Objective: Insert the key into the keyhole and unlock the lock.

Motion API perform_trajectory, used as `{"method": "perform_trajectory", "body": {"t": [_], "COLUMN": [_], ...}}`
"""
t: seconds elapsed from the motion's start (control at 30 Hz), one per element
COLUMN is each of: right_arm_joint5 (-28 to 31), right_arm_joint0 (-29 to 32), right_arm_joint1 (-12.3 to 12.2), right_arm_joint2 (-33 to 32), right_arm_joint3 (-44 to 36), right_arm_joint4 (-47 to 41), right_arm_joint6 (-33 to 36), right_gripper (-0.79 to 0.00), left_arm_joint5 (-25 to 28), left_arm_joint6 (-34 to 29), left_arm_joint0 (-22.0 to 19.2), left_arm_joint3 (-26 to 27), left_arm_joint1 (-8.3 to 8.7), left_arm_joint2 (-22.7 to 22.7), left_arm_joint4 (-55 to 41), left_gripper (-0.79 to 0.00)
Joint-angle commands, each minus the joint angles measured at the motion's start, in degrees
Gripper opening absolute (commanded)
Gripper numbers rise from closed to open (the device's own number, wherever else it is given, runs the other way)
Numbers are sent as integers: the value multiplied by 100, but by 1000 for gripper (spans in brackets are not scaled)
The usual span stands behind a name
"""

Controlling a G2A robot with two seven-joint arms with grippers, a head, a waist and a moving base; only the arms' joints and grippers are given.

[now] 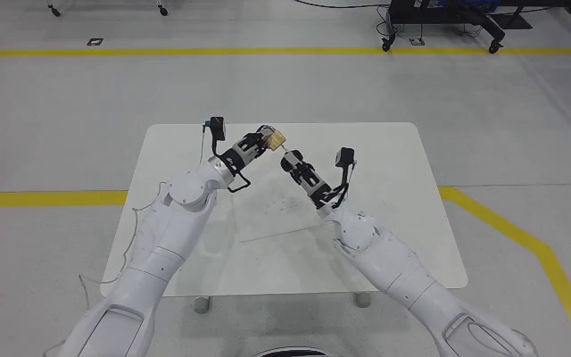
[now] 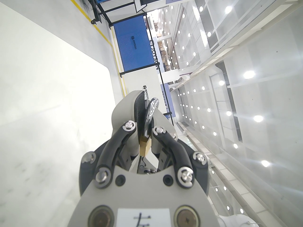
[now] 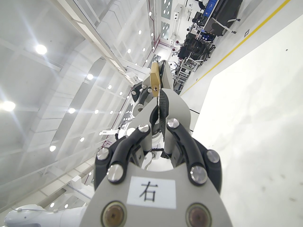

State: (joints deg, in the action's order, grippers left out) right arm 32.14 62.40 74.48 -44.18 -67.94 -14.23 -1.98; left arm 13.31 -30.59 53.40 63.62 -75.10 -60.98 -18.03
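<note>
step: lining key up for insertion | left hand [image 1: 266, 136] is clamping shut on the lock [image 3: 155, 77], raised above the bench [image 1: 393, 152] | right hand [image 1: 290, 161] is pinching the key [image 3: 158, 99], tip beside the keyhole [image 3: 155, 86] | next: probably needing a straight push, then a twist

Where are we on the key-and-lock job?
Done: left gripper holds the rectangular brass padlock; right gripper pinches the thin silver key. In hand: key tip sits just short of the keyhole, which is uncovered. Left: insert, turn.
</note>
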Motion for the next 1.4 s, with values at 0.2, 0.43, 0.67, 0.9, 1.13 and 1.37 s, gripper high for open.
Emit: {"method": "perform_trajectory", "body": {"t": [0.2, 0.43, 0.67, 0.9, 1.13, 1.37], "right_arm_joint5": [44, 85, 84, -41, -81, -63], "right_arm_joint0": [7, 114, 231, 254, 236, 264], "right_arm_joint1": [98, 146, 178, 234, 304, 352], "right_arm_joint2": [-85, -189, -329, -417, -468, -548], "right_arm_joint3": [106, 56, -81, -99, -12, -19], "right_arm_joint4": [75, 166, 309, 382, 338, 387], "right_arm_joint6": [54, 104, 124, 189, 250, 317], "right_gripper": [-785, -785, -785, -785, -785, -785], "left_arm_joint5": [11, 26, 31, 52, 77, 76], "left_arm_joint6": [-22, 13, -2, -60, -99, -147], "left_arm_joint0": [-26, -29, -14, 1, 12, 12], "left_arm_joint3": [-54, -71, -60, -39, -35, -41], "left_arm_joint1": [-26, -41, -53, -64, -71, -80], "left_arm_joint2": [-12, -56, -82, -102, -127, -145], "left_arm_joint4": [5, 6, 33, 65, 97, 122], "left_gripper": [-785, -785, -785, -785, -785, -785]}}
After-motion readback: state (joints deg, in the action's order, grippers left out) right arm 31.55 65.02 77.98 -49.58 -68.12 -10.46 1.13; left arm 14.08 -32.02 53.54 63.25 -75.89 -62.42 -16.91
